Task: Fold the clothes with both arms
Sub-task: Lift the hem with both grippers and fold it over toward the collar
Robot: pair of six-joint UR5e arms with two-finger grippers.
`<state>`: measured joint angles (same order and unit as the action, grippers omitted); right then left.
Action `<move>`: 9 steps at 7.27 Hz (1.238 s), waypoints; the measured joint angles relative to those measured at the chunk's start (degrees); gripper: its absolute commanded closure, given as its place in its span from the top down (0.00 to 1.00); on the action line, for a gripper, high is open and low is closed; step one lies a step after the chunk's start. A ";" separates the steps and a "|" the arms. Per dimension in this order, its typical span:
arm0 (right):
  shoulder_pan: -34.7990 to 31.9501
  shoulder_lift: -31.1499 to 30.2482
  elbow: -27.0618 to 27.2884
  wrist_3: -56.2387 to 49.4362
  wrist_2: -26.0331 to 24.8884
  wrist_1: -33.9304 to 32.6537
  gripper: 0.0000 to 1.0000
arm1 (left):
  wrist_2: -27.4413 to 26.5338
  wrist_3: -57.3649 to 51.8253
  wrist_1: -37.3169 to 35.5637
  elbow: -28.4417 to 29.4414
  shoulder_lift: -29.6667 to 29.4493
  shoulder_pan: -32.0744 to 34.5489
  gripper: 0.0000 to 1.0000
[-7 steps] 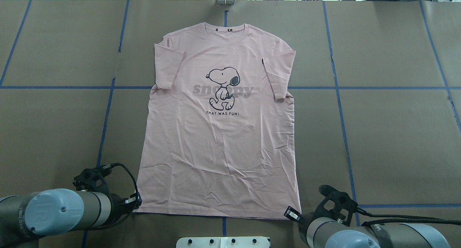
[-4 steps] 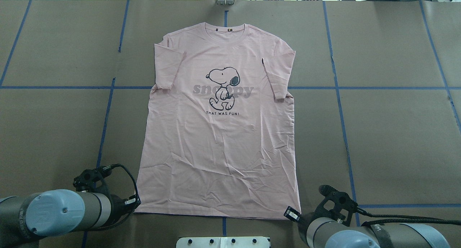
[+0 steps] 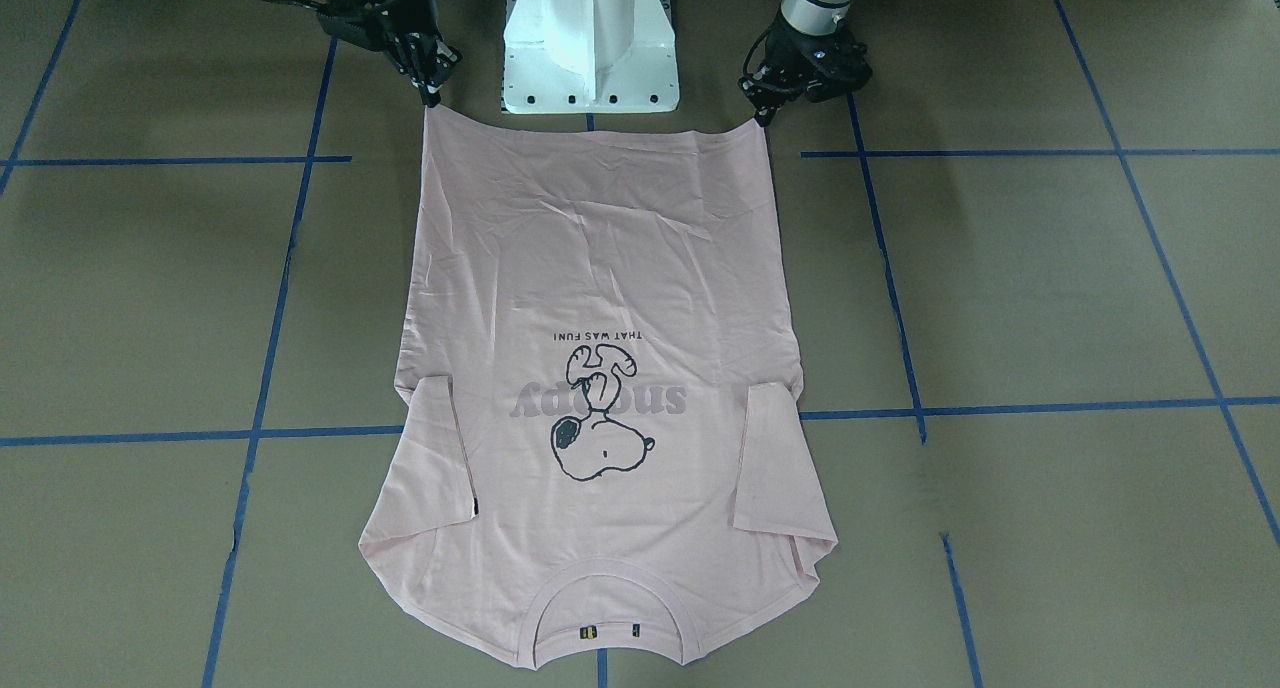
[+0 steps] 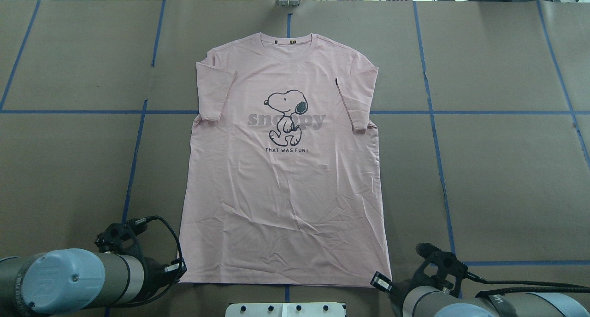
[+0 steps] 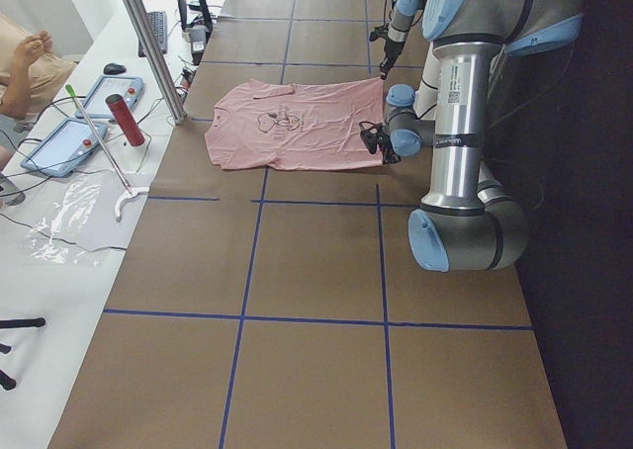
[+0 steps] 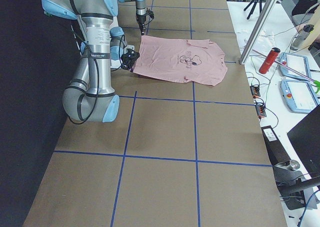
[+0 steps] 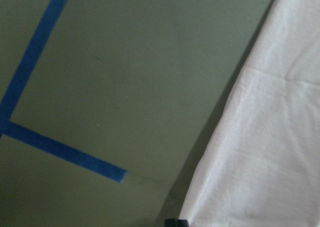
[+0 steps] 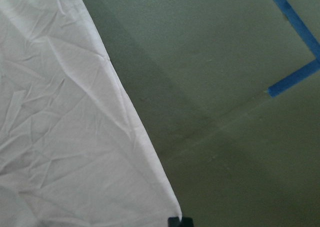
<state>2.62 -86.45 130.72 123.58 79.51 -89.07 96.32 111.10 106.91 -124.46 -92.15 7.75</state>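
The pale pink T-shirt lies flat and print-up on the brown table, its collar at the far side and its hem nearest the robot. My left gripper is shut on the hem's left corner; in the front view the left gripper pinches that corner. My right gripper is shut on the other hem corner, as the front view shows of the right gripper. Each wrist view shows only the T-shirt edge running to a dark fingertip at the bottom.
The white pedestal base stands between the two arms, just behind the hem. Blue tape lines cross the brown table cover. In the left side view a side bench carries tablets and a red cylinder, with a person seated beside it.
Both grippers have drawn back toward the robot with the hem corners. The whole shirt slid a little that way and its lower part lies smoother and tauter.
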 measured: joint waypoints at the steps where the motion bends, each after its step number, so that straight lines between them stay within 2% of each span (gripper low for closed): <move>1: 0.63 -0.93 2.60 -0.05 0.01 -1.17 0.00 | 0.94 3.08 -1.26 -2.51 -0.25 -0.80 0.00; 3: -2.29 -0.50 5.40 -2.37 0.24 -3.43 0.00 | 1.76 4.88 -5.85 -4.89 -3.07 -0.42 0.00; 4: -5.83 2.27 3.91 -6.20 0.39 -3.72 0.00 | 1.81 1.58 -9.37 -4.65 -6.30 3.03 0.00; 5: -11.01 7.52 -0.40 -10.65 0.76 -3.83 0.00 | 1.88 -2.45 -11.55 -2.99 -9.94 8.30 0.00; 7: -23.29 17.50 -12.05 -19.52 5.63 -3.71 0.00 | 1.88 -12.68 -11.59 5.78 -16.77 19.05 0.00; 9: -33.30 22.47 -22.44 -28.14 9.10 -2.19 0.00 | 1.64 -19.87 -1.74 21.21 -22.15 27.95 0.00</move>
<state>-30.68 -63.99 108.28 95.44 88.61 -91.26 97.96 91.23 105.17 -103.25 -114.30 35.70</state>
